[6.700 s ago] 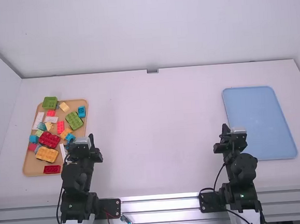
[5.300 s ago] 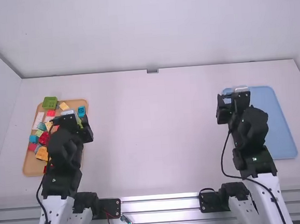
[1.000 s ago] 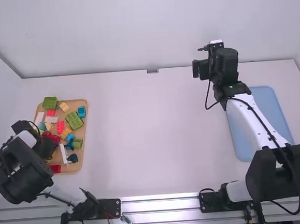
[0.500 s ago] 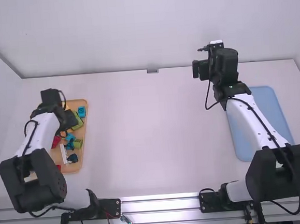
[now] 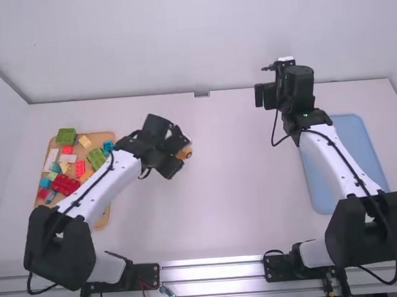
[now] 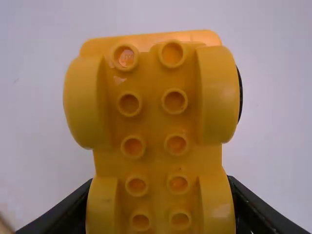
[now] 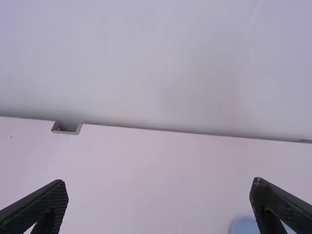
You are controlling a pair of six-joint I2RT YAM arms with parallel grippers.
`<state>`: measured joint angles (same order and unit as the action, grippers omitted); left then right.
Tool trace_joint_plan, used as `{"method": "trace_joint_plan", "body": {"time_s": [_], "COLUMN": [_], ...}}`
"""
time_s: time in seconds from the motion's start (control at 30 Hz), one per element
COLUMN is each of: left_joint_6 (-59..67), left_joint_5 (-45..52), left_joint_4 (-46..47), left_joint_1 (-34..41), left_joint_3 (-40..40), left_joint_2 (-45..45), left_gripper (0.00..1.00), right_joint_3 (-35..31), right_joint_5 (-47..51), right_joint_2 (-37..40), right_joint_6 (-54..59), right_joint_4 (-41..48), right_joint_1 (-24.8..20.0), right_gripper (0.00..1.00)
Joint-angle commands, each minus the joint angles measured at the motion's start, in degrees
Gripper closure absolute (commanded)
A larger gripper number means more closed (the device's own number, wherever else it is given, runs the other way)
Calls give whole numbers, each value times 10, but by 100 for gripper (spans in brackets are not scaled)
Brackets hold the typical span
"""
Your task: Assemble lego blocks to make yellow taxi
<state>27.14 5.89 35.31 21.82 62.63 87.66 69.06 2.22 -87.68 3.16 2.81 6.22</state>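
Left arm (image 5: 100,187) has swung from over the tan tray (image 5: 102,219) to beside it, on the right arm's (image 5: 321,139) side, carrying a yellow wheeled base (image 6: 156,161) above the white surface (image 5: 217,209). From where I stand, the base could tip or slip if bumped or lowered tilted, since the grip seems to be at one end. Its near end sits between the left jaws, closed against its sides; the far end juts beyond. Well apart from the tray, the right jaws are spread, holding nothing.

Blocks (image 5: 65,184) on left tray (image 5: 100,137); second tray (image 5: 342,144) at right.
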Motion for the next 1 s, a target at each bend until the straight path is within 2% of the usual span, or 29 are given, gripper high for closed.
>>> {"method": "trace_joint_plan", "body": {"time_s": [0.0,0.17,0.4,0.47,0.53,0.97], "left_joint_6": [104,155,216,243,260,263], "left_joint_5": [36,59,59,63,60,100], "left_joint_4": [3,-1,47,49,48,31], "left_joint_1": [26,58,71,71,70,80], "left_joint_3": [5,16,104,131,144,131], "left_joint_2": [25,82,209,252,273,282], "left_gripper": [62,65,67,69,79,68], "right_joint_3": [22,22,22,22,22,22], "right_joint_5": [2,2,2,2,2,4], "right_joint_2": [-5,-5,-5,-5,-5,-5], "right_joint_6": [-4,-4,-4,-4,-4,-4], "right_joint_4": [2,9,12,12,14,16], "right_joint_1": [2,2,2,2,2,1], "right_gripper": [1,1,1,1,1,1]}}
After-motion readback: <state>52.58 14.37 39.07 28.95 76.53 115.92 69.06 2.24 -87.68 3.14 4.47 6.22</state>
